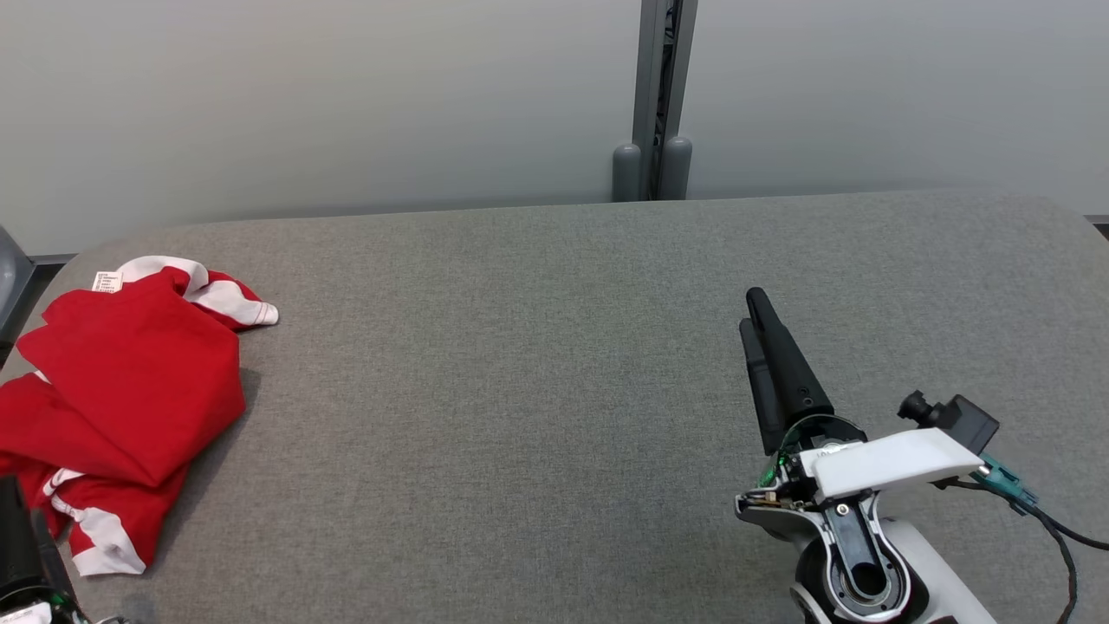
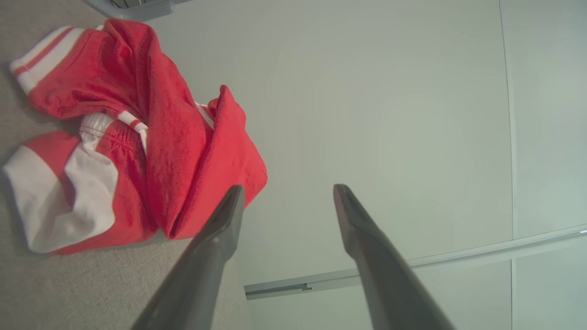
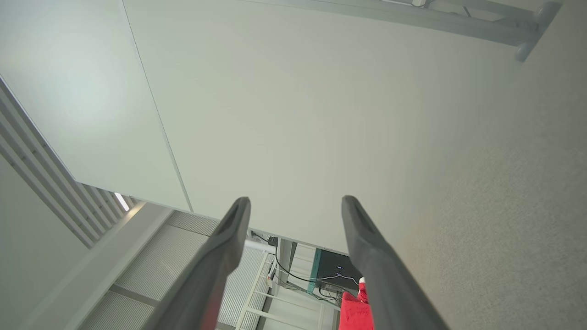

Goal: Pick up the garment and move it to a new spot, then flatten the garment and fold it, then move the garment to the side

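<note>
A red garment [image 1: 130,381] with white trim and a small white label lies crumpled at the left end of the grey table [image 1: 520,390]. At the lower left corner my left gripper [image 1: 16,498] sits just beside the garment's near edge. Its wrist view shows it [image 2: 289,188] open and holding nothing, with the garment [image 2: 179,137] just left of its left finger. My right gripper [image 1: 752,310] hovers over bare table at the lower right, far from the cloth. It [image 3: 296,200] is open and holds nothing. A scrap of the garment [image 3: 355,311] shows between its fingers.
A pale wall runs behind the table, with a grey post [image 1: 651,165] standing at the back edge. A dark grey object [image 1: 9,277] sits off the table's left end. The table's corners are rounded, and the garment lies close to the left edge.
</note>
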Motion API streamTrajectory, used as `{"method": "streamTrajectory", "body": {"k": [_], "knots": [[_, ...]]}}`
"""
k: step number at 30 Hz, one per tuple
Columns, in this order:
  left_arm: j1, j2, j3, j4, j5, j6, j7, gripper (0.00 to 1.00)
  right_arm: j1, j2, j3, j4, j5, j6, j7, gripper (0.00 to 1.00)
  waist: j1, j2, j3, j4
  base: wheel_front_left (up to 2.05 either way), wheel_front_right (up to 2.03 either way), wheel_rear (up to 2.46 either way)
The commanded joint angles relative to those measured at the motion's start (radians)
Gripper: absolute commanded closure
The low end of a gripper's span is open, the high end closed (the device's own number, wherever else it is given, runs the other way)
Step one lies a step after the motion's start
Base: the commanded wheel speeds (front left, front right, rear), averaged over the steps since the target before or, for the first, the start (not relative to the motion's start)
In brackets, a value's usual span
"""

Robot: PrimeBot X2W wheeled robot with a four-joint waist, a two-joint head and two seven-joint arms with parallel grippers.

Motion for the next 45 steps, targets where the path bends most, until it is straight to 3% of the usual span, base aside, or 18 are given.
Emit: {"method": "streamTrajectory", "body": {"k": [1,22,33,45], "knots": [[-0.03,0.018,-0.021,-0.008,0.023,-0.001,-0.012,0.0,0.001,0.001,-0.028,-0.013,-0.026,0.005,-0.004,0.0,-0.0001,0.0,0.0,-0.001,0.0,0.0,0.0],[-0.09,0.017,-0.187,-0.02,0.358,0.008,-0.114,0.0,0.066,-0.017,-0.221,-0.054,-0.271,0.006,-0.005,0.0,-0.0001,0.0,-0.003,-0.016,0.0,0.0,0.0],[-0.108,0.018,-0.243,-0.058,0.605,0.044,-0.163,0.0,0.086,-0.042,-0.3,-0.044,-0.502,0.006,-0.006,0.0,-0.0001,0.0,0.005,-0.024,0.0,0.0,0.0],[-0.11,0.018,-0.347,-0.049,0.867,0.104,-0.212,0.0,0.088,-0.076,-0.359,0.015,-0.86,0.006,-0.007,0.0,-0.0001,0.0,0.005,-0.028,0.0,0.0,0.0]]}}
